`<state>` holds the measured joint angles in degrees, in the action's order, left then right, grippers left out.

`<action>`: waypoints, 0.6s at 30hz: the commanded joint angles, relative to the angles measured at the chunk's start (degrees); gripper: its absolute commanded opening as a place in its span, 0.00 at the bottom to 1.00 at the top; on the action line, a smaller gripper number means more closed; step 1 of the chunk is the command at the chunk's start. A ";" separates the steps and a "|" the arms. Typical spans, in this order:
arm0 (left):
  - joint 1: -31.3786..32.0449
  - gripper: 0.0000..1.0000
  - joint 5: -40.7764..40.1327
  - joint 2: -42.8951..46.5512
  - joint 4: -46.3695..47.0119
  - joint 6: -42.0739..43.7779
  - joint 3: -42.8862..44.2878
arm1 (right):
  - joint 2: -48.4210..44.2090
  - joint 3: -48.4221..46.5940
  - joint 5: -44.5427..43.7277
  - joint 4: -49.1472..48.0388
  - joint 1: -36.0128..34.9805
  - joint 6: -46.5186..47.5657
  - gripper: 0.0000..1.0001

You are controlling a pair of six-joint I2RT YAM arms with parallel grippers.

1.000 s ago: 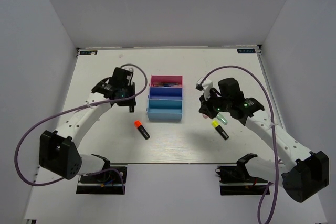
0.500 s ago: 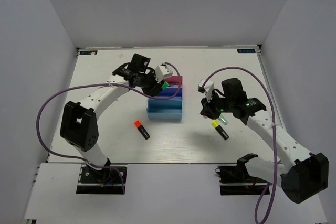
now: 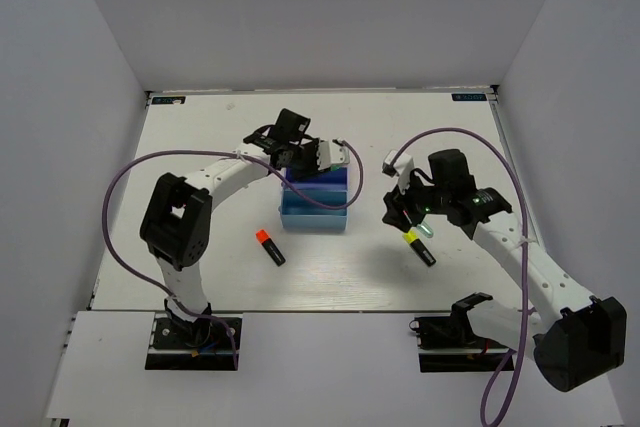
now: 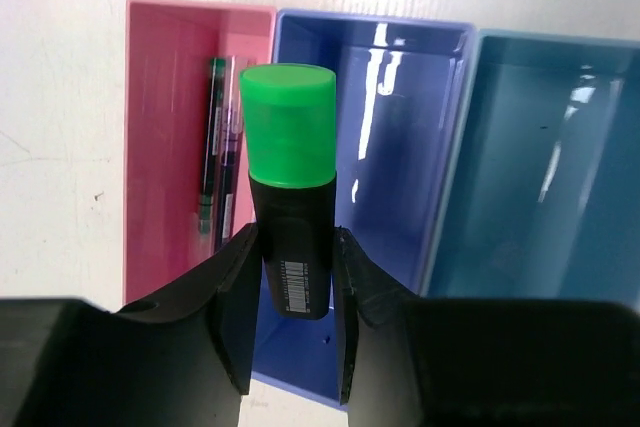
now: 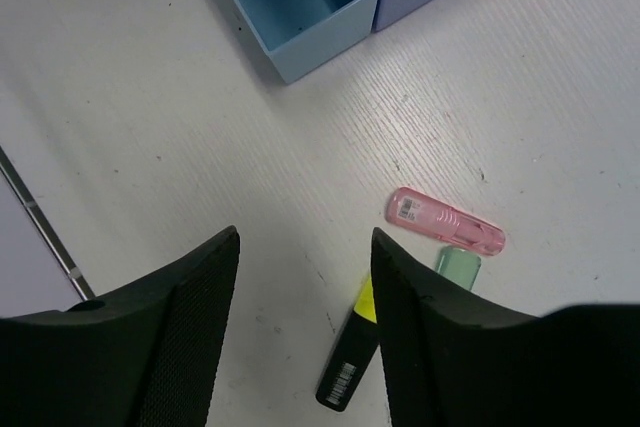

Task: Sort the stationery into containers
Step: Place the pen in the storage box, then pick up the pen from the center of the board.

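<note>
My left gripper (image 4: 290,277) is shut on a black highlighter with a green cap (image 4: 288,187). It holds the highlighter over the dark blue tray (image 4: 400,147), near the wall shared with the pink tray (image 4: 165,147). Two thin pens (image 4: 215,147) lie in the pink tray. The light blue tray (image 4: 550,157) holds nothing. My right gripper (image 5: 305,247) hangs open above the table. Just right of it lie a pink marker (image 5: 445,222), a mint-green marker (image 5: 458,267) and a yellow-capped highlighter (image 5: 355,347). An orange-capped highlighter (image 3: 270,246) lies left of the trays.
The three joined trays (image 3: 314,215) sit mid-table, with my left gripper (image 3: 318,155) over their far end. My right gripper (image 3: 408,215) is to their right, over the yellow-capped highlighter (image 3: 418,247). White walls enclose the table on three sides.
My left arm has swung right from open table to over the trays, carrying the green-capped highlighter. My right gripper's jaws have opened; that arm has barely moved.
</note>
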<state>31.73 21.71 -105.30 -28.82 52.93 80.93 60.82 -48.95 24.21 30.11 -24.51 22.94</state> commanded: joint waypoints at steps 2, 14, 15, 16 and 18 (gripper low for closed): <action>-0.43 0.47 -2.03 1.67 8.59 -0.98 -2.43 | -1.05 0.26 0.84 -0.14 0.78 0.09 0.59; -0.09 0.22 -6.93 11.32 12.30 -16.78 -5.43 | -1.14 0.35 0.24 -0.14 3.07 -1.23 0.49; 1.05 0.09 -12.08 13.69 11.34 -18.89 -5.34 | -1.23 0.95 -0.64 -0.92 3.59 -2.62 0.32; 1.58 0.00 -18.57 14.76 10.37 -25.35 -5.25 | -1.14 1.22 -3.61 -2.06 3.86 -3.59 0.00; 3.42 0.00 -29.19 18.97 1.98 -41.06 -3.77 | -0.44 1.75 -8.90 -2.77 4.21 -6.50 0.00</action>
<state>32.86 7.68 -94.83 -20.67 31.66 75.44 60.77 -48.49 21.41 29.50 -21.12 20.25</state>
